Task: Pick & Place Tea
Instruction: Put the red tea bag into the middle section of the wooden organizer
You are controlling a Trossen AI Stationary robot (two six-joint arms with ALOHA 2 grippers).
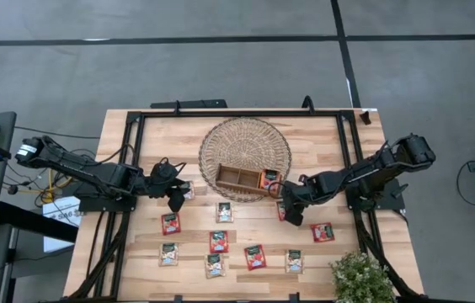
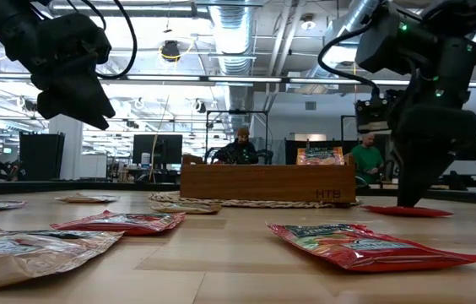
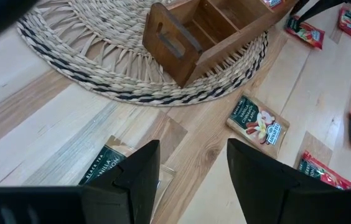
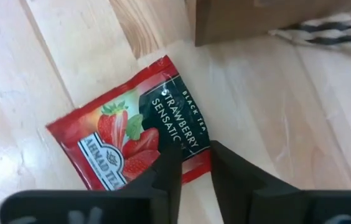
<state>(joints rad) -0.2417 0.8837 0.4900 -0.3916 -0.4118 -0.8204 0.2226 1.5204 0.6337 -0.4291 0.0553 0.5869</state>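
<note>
Tea sachet (image 1: 270,178) upright in end compartment of wooden tray (image 1: 239,178); left jaws released, right jaws' state unclear

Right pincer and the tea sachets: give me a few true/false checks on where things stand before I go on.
1. The right pincer is down at the edge of a red strawberry tea sachet lying on the table. True.
2. That sachet lies inside the wooden tray. False: it lies on the table beside the tray.
3. The left pincer is open and holds nothing. True.
4. The tray stands on bare wood. False: it stands on the round woven mat.
5. The tray's compartments are all empty. False: a red sachet in the tray fills its right end.
</note>
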